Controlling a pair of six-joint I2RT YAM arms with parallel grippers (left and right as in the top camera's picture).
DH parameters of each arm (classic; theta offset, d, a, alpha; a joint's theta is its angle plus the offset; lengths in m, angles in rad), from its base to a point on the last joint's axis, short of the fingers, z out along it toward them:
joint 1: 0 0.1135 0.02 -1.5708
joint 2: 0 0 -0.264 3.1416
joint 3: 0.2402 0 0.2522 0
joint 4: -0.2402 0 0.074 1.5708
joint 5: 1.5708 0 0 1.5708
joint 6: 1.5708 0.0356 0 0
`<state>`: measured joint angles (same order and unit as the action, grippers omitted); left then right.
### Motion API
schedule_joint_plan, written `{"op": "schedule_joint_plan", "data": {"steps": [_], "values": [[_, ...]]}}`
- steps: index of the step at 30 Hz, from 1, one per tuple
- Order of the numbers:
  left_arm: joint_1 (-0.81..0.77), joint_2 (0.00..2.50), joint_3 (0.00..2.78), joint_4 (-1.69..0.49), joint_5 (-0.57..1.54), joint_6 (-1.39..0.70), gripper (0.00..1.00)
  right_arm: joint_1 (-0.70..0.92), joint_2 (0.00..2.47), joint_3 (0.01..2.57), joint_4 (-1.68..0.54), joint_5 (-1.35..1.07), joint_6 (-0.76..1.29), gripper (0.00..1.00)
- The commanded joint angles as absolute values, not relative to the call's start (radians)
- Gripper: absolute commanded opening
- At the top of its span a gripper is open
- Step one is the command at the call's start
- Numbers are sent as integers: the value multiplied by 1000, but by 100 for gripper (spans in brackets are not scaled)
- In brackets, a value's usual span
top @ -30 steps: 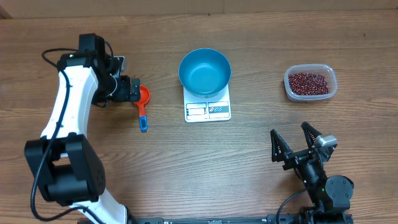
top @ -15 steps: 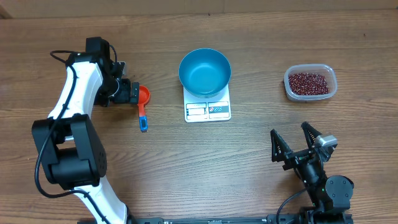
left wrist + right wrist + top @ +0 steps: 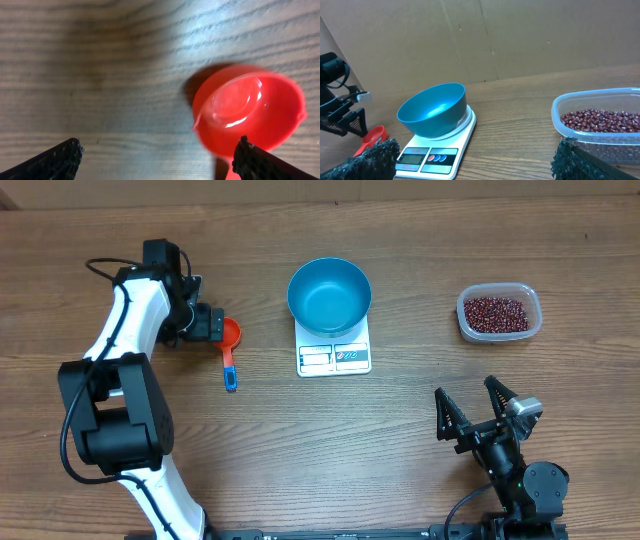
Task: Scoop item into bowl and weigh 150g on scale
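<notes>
Overhead view, step in hand: judged to be the pick-up of the orange scoop [image 3: 231,345] by the left gripper [image 3: 216,327]. The blue bowl [image 3: 329,295] sat empty on the far part of the scale [image 3: 334,356].
Overhead view, left gripper: well to the left of the scale, fingers spread beside the scoop's round cup. Whether they touched it could not be told.
Overhead view, scoop: left of the scale, with the cup at the far end and the blue-tipped handle running toward the near table edge.
Overhead view, beans [image 3: 497,313]: heaped in a clear tub [image 3: 499,336] well to the right of the scale.
Overhead view, right gripper [image 3: 478,412]: nearer than the scale and to its right, fingers spread and holding nothing.
Left wrist view, fingers [image 3: 55,161]: both tips were wide apart and pinched nothing.
Left wrist view, scoop [image 3: 250,112]: the cup lay off-centre, close to one fingertip and far from the other.
Left wrist view, doing it well: the gripper should probably be centred before closing. A grip on the handle rather than the slick cup would likely serve better, leaving the cup free to dig and pour.
Right wrist view, fingers [image 3: 370,161]: spread, with nothing between them.
Right wrist view, layout: the bowl [image 3: 432,110] stood on the scale [image 3: 437,152]. The scoop [image 3: 372,136] lay left of the scale and the beans [image 3: 602,121] right of it, in the tub [image 3: 570,107].
</notes>
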<state>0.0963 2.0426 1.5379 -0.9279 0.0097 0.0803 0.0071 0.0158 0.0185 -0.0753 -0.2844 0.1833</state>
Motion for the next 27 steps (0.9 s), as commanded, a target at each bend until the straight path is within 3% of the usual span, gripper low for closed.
{"op": "schedule_joint_plan", "data": {"steps": [1,27], "values": [[65,2056,1560,-910,0,67,100,5,16,13,-73,-282,190,100],[39,2057,1558,-859,-37,48,99,5,16,13,-73,-282,190,100]]}}
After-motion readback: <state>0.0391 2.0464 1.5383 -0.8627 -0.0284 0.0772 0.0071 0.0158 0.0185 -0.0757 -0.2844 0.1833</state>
